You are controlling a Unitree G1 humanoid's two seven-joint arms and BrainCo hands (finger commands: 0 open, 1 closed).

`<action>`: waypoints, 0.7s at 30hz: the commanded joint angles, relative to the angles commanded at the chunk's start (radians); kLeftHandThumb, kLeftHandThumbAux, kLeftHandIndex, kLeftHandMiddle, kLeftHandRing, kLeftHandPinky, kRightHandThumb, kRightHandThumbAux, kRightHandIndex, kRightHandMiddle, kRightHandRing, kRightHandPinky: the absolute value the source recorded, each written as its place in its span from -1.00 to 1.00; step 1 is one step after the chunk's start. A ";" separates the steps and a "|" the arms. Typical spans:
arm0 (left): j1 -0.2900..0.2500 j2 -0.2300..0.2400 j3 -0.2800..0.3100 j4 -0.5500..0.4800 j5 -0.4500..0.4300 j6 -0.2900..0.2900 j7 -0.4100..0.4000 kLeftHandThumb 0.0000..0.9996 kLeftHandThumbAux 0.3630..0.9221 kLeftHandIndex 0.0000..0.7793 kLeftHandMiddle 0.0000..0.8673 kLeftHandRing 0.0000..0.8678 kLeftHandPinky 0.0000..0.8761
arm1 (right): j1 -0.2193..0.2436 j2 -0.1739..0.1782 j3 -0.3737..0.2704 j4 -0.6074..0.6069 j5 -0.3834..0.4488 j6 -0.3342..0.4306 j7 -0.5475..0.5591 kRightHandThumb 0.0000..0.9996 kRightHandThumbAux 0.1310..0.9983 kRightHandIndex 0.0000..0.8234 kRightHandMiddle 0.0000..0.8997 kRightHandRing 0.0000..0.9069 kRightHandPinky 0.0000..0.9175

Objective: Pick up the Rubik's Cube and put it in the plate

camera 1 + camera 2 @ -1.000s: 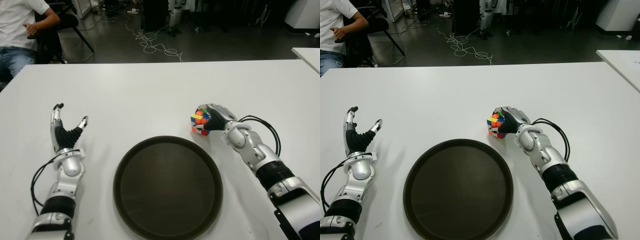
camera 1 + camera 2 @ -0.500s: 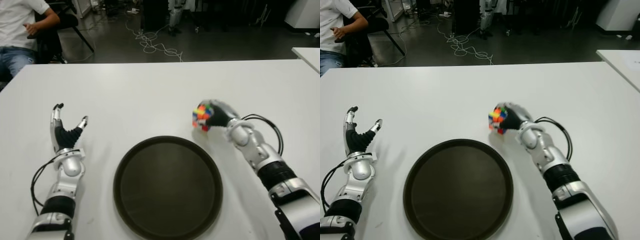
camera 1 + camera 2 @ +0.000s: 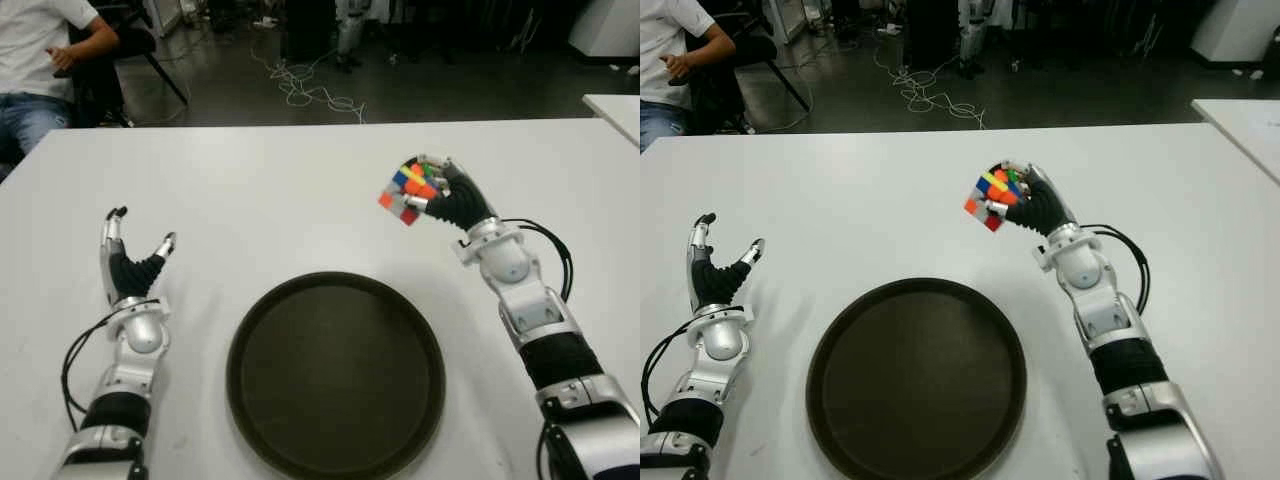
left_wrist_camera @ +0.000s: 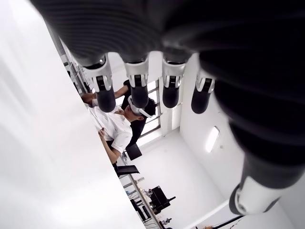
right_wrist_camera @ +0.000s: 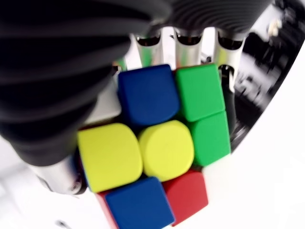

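My right hand [image 3: 432, 192] is shut on the multicoloured Rubik's Cube [image 3: 405, 190] and holds it up in the air, above the white table [image 3: 300, 180] and beyond the right far edge of the plate. In the right wrist view the Rubik's Cube [image 5: 157, 143] fills the palm with fingers [image 5: 186, 43] curled over it. The round dark plate [image 3: 335, 372] lies on the table near its front middle, with nothing in it. My left hand [image 3: 132, 262] shows at the left of the plate, fingers spread and holding nothing.
A seated person [image 3: 40, 60] is behind the table's far left corner. Cables [image 3: 305, 85] lie on the dark floor beyond the table. Another white table's corner [image 3: 615, 108] shows at the far right.
My right hand has lifted the cube off the table and turned it upward, raising it away from the plate's far right rim. The left hand has not moved.
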 joint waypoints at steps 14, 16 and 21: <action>-0.001 -0.004 0.003 -0.001 -0.016 -0.003 -0.008 -1.00 0.16 -0.99 -1.00 -1.00 -0.90 | 0.033 0.037 -0.042 -0.180 0.173 0.245 0.137 0.42 0.35 0.07 0.77 0.76 0.71; 0.001 -0.005 0.002 -0.005 -0.017 -0.003 -0.008 -1.00 0.18 -0.99 -1.00 -1.00 -0.91 | 0.033 0.037 -0.042 -0.192 0.174 0.274 0.137 0.42 0.35 0.07 0.77 0.76 0.71; 0.002 -0.006 0.001 -0.010 -0.019 -0.005 -0.006 -1.00 0.13 -0.99 -1.00 -1.00 -0.92 | 0.032 0.037 -0.044 -0.216 0.170 0.337 0.141 0.42 0.35 0.07 0.76 0.76 0.71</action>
